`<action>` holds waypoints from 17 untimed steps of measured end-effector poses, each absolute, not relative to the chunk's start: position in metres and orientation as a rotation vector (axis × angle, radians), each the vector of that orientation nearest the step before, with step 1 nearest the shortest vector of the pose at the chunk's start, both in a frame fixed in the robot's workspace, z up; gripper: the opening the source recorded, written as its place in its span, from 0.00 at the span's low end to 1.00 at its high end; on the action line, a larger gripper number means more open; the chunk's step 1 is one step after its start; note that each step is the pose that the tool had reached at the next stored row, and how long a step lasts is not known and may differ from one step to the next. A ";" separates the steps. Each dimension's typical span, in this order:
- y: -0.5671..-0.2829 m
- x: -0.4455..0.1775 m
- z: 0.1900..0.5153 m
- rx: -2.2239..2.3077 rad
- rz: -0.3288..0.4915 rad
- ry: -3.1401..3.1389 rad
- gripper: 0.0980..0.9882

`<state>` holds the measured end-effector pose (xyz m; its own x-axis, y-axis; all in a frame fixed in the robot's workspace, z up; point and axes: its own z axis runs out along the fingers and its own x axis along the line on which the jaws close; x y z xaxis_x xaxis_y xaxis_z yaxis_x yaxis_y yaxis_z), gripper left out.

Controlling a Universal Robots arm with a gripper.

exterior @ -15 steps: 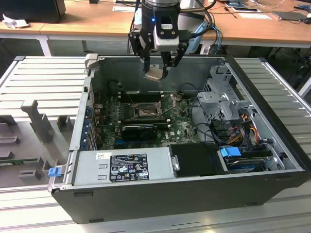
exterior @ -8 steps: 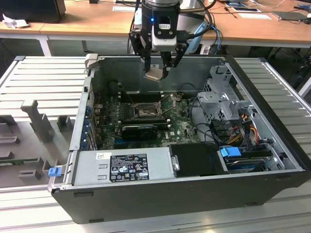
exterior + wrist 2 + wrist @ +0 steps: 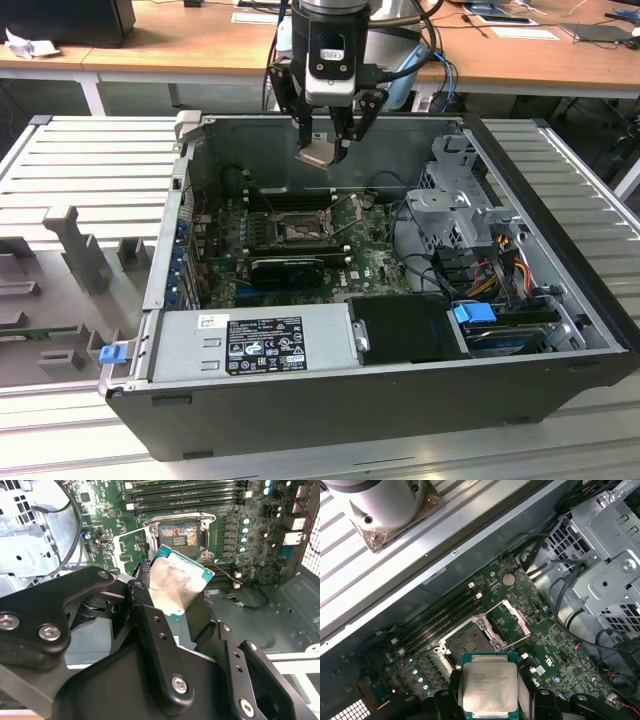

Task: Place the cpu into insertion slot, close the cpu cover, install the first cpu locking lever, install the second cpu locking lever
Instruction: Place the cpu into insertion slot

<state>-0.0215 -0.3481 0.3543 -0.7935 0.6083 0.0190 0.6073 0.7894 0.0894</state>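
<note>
Ribbed grey metal counter point(image 3: 90, 160) carries the whole job, with a pale wooden counter point(image 3: 180, 45) across the back of the room.

From my seat, the cpu point(image 3: 322, 152) point(image 3: 175, 587) point(image 3: 490, 690), a small flat square chip with a dull silver-beige metal face and a green edge, is clamped by two opposite edges in the black two-fingered pincer point(image 3: 327, 140) point(image 3: 175, 605) point(image 3: 490, 696). It hangs tilted in the air, clear of the board, above the open case. I see the black fingers point(image 3: 145, 600) pressed against its sides.

Below it lies the insertion slot point(image 3: 298, 232) point(image 3: 181, 536) point(image 3: 467, 640), a square black socket with a silvery metal rim, bare inside. Just beside the socket, the cpu cover point(image 3: 129, 550) point(image 3: 514, 617), a thin silvery metal frame with a large square window, is swung open; I cannot quite judge how steeply it stands.

Long black memory slots point(image 3: 185, 492) run alongside the socket on the green motherboard point(image 3: 375, 255). A perforated grey metal drive cage point(image 3: 450, 200) with dark cables sits toward the exterior view's right. A silvery labelled power supply box point(image 3: 250, 340) fills the near edge of the black desktop case point(image 3: 400, 400), which lies on its side with the panel off. A small blue clip point(image 3: 112, 352) sits at the case's corner on the exterior view's left.
</note>
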 end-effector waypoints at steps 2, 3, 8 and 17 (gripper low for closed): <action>-0.348 -0.021 0.354 1.062 0.142 2.940 0.48; -0.348 -0.021 0.354 1.084 0.141 2.931 0.48; -0.348 -0.022 0.353 1.150 0.138 2.903 0.48; -0.348 -0.024 0.352 1.239 0.137 2.863 0.48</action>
